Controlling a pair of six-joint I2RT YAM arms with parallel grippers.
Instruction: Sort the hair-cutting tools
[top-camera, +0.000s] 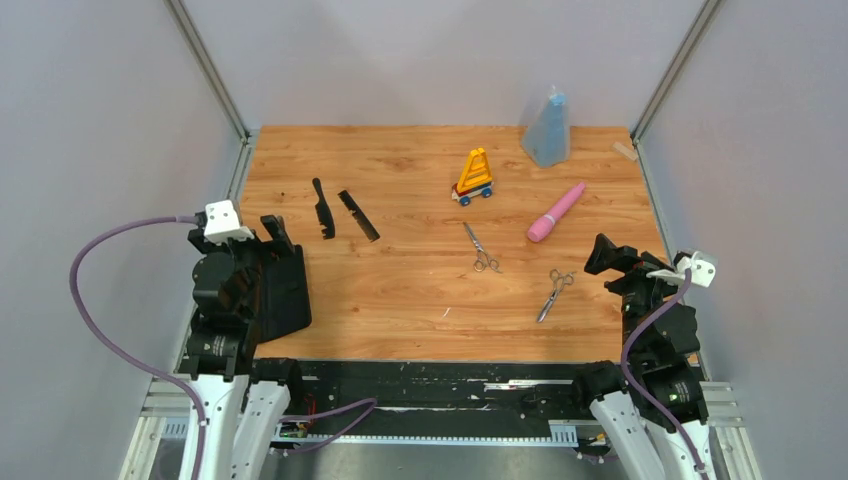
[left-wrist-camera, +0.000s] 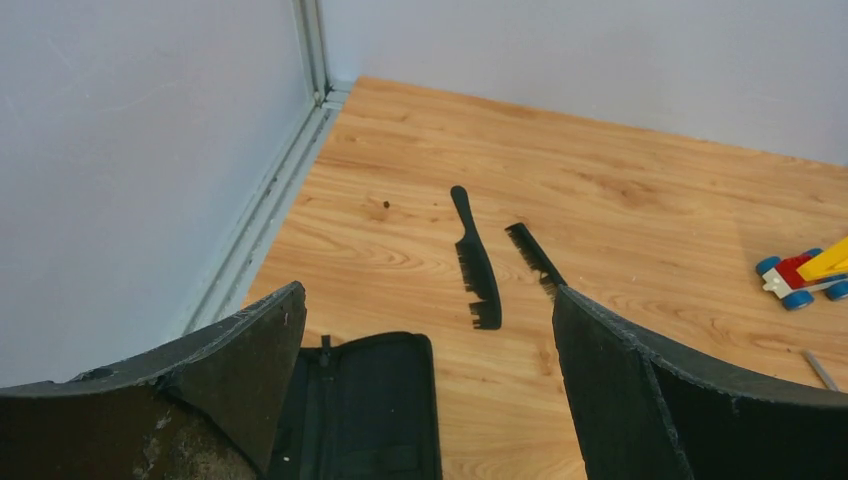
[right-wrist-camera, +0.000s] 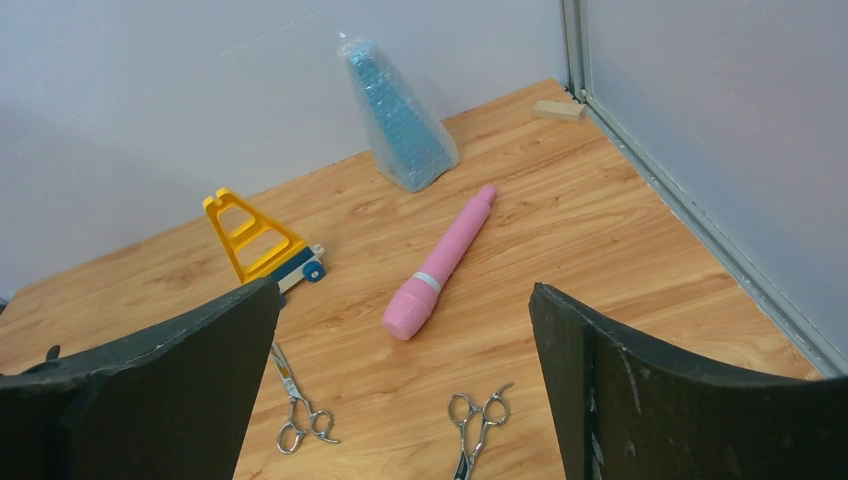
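Across the wood-grain surface (top-camera: 420, 300) the four hair-cutting tools lie in two loose pairs, with both arms drawn back at the near corners. A black zip case (left-wrist-camera: 360, 410) lies flat under the left arm, the biggest item on that side. The left claw (left-wrist-camera: 428, 292) stands wide open and holds nothing, and the right claw (right-wrist-camera: 403, 288) is the same, spread wide above its own patch of wood. Just beyond the left claw lie the two combs, side by side and apart. The handled comb (left-wrist-camera: 475, 265) is to the left and the plain comb (left-wrist-camera: 533, 255) to its right, its near end hidden behind a finger in the wrist view. Both look light, stiff and very flat, so they will likely hug the wood and skate if nudged. Pinching across the solid spine, or the narrow handle on the first, seems safer than pinching the teeth, which may bend. To the right of centre lies one pair of scissors (top-camera: 481, 248), and the other pair of scissors (top-camera: 553, 294) lies nearer the right claw, well apart from the first. These are slim, hard and probably slick, thin enough to slip from a shallow grip. The pivot, or the neck just above the finger rings where the metal is thickest, looks the best place to close on them.
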